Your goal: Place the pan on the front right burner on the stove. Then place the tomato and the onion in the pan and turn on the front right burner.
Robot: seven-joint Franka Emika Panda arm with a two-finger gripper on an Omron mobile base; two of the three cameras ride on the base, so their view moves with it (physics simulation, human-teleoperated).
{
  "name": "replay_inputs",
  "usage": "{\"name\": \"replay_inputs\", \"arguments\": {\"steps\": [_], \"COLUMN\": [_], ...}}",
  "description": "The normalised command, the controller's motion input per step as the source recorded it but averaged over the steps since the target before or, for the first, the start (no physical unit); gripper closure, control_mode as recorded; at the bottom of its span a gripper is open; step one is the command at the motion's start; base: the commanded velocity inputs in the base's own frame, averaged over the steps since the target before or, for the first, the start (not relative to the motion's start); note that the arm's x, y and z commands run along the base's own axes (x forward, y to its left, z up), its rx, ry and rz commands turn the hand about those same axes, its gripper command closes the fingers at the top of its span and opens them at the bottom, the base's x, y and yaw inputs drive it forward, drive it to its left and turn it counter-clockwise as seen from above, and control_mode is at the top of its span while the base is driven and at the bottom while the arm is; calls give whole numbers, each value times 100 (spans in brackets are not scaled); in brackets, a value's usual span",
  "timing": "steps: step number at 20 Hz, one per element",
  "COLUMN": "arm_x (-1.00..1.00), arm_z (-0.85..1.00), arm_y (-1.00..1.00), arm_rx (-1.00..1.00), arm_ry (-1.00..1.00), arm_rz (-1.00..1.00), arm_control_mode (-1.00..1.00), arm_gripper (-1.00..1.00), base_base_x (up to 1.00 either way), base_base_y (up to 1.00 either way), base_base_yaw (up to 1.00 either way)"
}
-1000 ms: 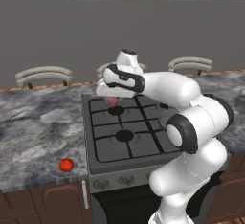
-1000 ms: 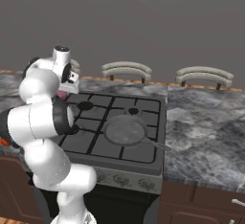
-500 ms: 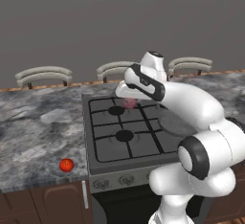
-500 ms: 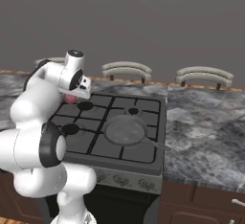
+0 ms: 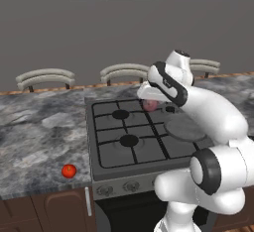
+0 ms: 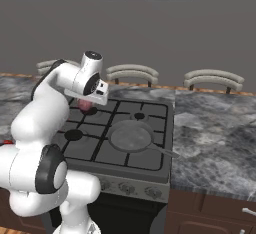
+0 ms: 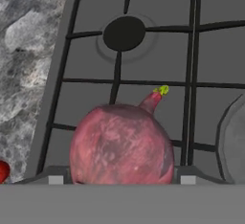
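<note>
The onion (image 5: pixel 150 105) (image 6: pixel 86 106) (image 7: pixel 119 146), a dull pinkish-purple ball with a small green sprout, hangs over the stove's (image 5: pixel 104 169) (image 6: pixel 150 170) rear middle. My gripper (image 5: pixel 150 101) (image 6: pixel 88 102) (image 7: pixel 119 177) is shut on it. The dark grey pan (image 5: pixel 184 126) (image 6: pixel 131 135) (image 7: pixel 235 141) sits on the grate at the front right and covers the burner beneath it, just right of the onion. The bright red tomato (image 5: pixel 69 171) (image 7: pixel 2 171) lies on the marble counter left of the stove.
Black burner caps (image 5: pixel 129 140) (image 7: pixel 124 33) sit on the stove's left half. Round knobs (image 5: pixel 124 186) (image 6: pixel 135 189) line its front panel. Marble counter (image 5: pixel 34 137) (image 6: pixel 215 143) runs on both sides. Chair backs (image 5: pixel 44 77) (image 6: pixel 214 79) stand behind the counter.
The arm has swung to the right with the onion held, from over the stove's rear left toward the middle, nearer the pan. Pan and tomato have not moved.
</note>
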Motion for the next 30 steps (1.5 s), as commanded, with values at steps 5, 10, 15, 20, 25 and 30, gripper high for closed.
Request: {"name": "replay_inputs", "arguments": {"steps": [5, 10, 15, 20, 25, 30], "arm_x": [-15, -4, 0, 0, 0, 1], "arm_z": [0, 0, 0, 0, -8, -36], "arm_y": [-71, -67, -54, -46, -27, -9], "arm_rx": [0, -5, -9, -8, -1, -2], "arm_ry": [0, 4, 13, 10, 2, 0], "arm_rz": [0, -5, -9, -10, -5, 0], "arm_control_mode": [-100, -100, -100, -100, -100, -100], "arm_gripper": [100, 100, 100, 100, 100, 100], "base_base_x": [0, 0, 0, 0, 0, 0], "base_base_y": [0, 0, 0, 0, 0, 0], "base_base_yaw": [0, 0, 0, 0, 0, 0]}}
